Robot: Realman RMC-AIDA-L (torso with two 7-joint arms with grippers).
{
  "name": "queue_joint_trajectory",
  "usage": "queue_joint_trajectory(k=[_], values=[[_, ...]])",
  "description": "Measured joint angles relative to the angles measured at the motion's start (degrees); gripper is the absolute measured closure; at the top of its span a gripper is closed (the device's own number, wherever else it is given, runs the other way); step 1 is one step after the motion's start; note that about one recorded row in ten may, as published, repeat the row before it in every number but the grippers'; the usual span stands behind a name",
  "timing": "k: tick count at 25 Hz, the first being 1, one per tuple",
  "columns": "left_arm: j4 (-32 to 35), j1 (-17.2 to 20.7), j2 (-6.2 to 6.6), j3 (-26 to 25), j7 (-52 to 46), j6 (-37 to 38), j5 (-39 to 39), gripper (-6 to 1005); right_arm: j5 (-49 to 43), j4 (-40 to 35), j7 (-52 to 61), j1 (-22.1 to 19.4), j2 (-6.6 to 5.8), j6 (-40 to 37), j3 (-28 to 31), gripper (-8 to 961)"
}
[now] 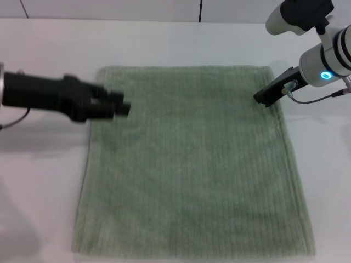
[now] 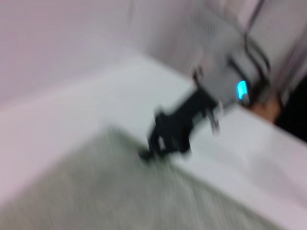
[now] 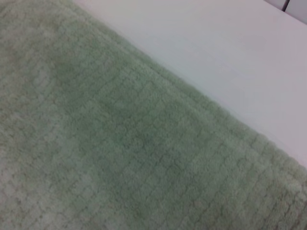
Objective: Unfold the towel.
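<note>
The sage-green towel lies spread flat as one large, roughly square sheet on the white table. My left gripper hovers over the towel's left edge near its far left corner and looks blurred. My right gripper is over the towel's right edge near its far right corner. Neither gripper holds any cloth that I can see. The left wrist view shows the towel and my right gripper at its far edge. The right wrist view shows the ribbed towel and its hemmed edge close up.
Bare white table surrounds the towel on the left, far and right sides. The towel's near edge lies at the bottom of the head view. A wall with dark seams runs along the back.
</note>
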Motion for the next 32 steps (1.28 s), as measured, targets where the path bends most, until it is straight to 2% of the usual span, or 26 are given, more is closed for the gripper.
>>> queue_joint_trajectory(k=[1,2,4,5,7,9,10,12,13,14,19,20,24,29,32], values=[[-0.31,0.19,-0.33,-2.54,1.93,-1.96,-4.16,654,0.00,0.14,0.01,0.00,0.00,-0.05,0.07,954],[-0.50,0.51,-0.36,-2.87,2.34,-2.99,-6.35,655,0.00,0.24,0.01,0.00,0.00,-0.09,0.14,954],[-1.20,1.64,-0.39,-3.12,3.51,-5.48,-12.15,656,0.00,0.36,0.01,-0.02,0.00,-0.31,0.23,954],[-1.20,1.64,-0.39,-3.12,3.51,-5.48,-12.15,657,0.00,0.41,0.01,-0.08,0.00,-0.51,0.25,954],[-3.95,3.61,-0.41,-3.31,6.66,-8.90,-21.88,659,0.00,0.76,0.13,-0.15,0.05,-1.12,0.28,954],[-4.91,3.99,-0.42,-3.33,7.42,-9.72,-23.92,660,0.00,1.34,0.26,-0.14,0.07,-1.78,0.28,954],[-8.63,4.80,-0.44,-3.47,10.62,-11.55,-30.27,661,0.07,1.52,0.30,-0.12,0.08,-2.10,0.28,954],[-9.77,4.99,-0.44,-3.52,11.66,-12.00,-32.20,661,0.30,1.47,0.34,-0.20,0.15,-3.00,0.30,954],[-13.26,5.34,-0.45,-3.88,15.30,-12.94,-37.57,660,0.38,1.08,0.33,-0.45,0.29,-3.65,0.31,954],[-13.26,5.34,-0.45,-3.88,15.30,-12.94,-37.57,660,0.44,0.33,0.33,-0.82,0.50,-4.58,0.32,954],[-21.99,5.17,-0.64,-4.06,25.34,-18.08,-47.31,659,0.55,-5.72,-0.25,-3.85,2.24,-12.08,-1.20,954],[-21.99,5.17,-0.64,-4.06,25.34,-18.08,-47.31,659,1.39,-6.51,-0.29,-4.24,2.36,-14.42,-2.23,954],[-33.42,4.49,-0.74,-4.10,38.90,-22.18,-62.21,660,6.50,-7.62,-0.23,-5.47,2.68,-25.45,-7.36,954],[-38.02,3.12,-0.88,-4.13,46.01,-24.36,-68.07,662,15.37,-7.31,0.77,-7.32,2.99,-43.80,-13.98,954],[-40.89,2.22,-1.07,-4.14,49.66,-24.92,-72.35,662,20.19,-7.15,2.77,-9.07,3.09,-56.25,-20.37,954]])
